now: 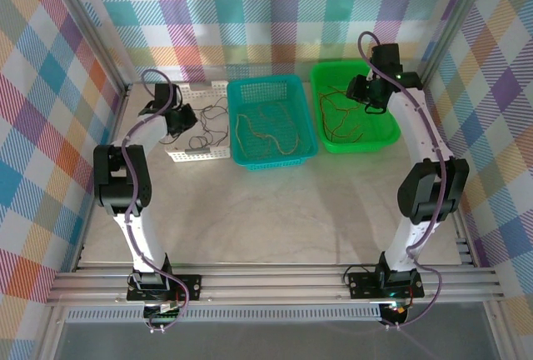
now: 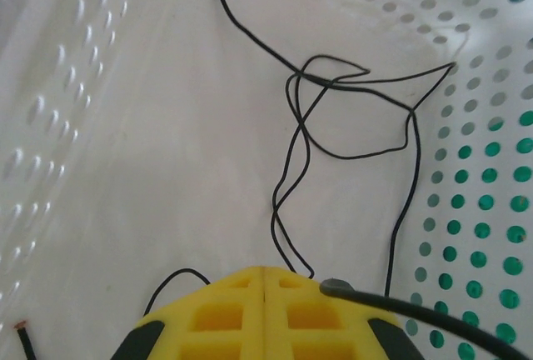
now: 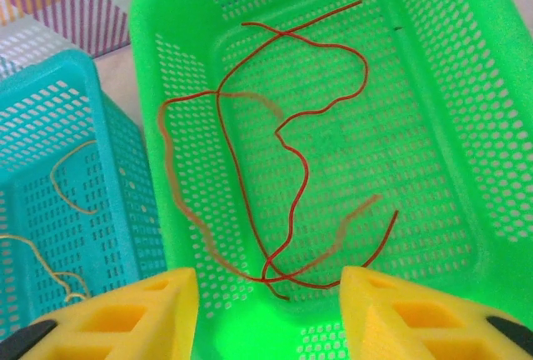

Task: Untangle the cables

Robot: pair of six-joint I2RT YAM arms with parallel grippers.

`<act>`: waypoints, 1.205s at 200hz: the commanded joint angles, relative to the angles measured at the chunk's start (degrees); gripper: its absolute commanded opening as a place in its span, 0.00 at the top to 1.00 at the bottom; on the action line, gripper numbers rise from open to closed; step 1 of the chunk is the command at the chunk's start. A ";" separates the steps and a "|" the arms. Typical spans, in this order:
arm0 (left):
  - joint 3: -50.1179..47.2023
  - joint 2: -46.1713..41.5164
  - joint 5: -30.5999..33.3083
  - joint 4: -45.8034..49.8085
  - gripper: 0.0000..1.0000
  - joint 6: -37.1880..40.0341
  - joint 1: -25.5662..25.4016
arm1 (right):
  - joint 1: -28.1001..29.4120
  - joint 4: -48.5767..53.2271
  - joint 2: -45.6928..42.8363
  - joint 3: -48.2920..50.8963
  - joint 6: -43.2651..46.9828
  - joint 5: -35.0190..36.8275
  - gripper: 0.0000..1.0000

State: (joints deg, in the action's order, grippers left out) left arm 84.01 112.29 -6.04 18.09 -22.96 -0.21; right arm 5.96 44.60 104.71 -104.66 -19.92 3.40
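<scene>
Thin black cables (image 2: 296, 127) lie looped and crossed on the floor of a white basket (image 2: 58, 85). My left gripper (image 2: 264, 270) hangs just over them with its yellow fingers pressed together; two black strands run under the fingertips, and a blurred dark cable (image 2: 400, 306) lies across the right finger. Red cables (image 3: 301, 168) and a blurred pale orange one (image 3: 179, 202) lie crossed in the green basket (image 3: 150, 68). My right gripper (image 3: 268, 285) hovers above them, open, with nothing between its fingers.
A teal basket (image 1: 275, 162) with yellowish cables (image 3: 58, 185) stands between the white basket (image 1: 200, 156) and the green basket (image 1: 358, 147). All three sit at the back of the table, near the checked back wall.
</scene>
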 commanded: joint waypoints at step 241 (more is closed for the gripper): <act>28.07 0.31 -16.81 45.77 0.00 -5.49 0.20 | 25.18 -13.14 -3.68 3.35 9.61 -28.85 0.30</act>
State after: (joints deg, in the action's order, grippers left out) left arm 112.42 114.74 -13.41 63.31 -24.97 -0.89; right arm 26.57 41.54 100.57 -105.38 -13.80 -18.92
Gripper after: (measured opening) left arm 0.997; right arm 0.693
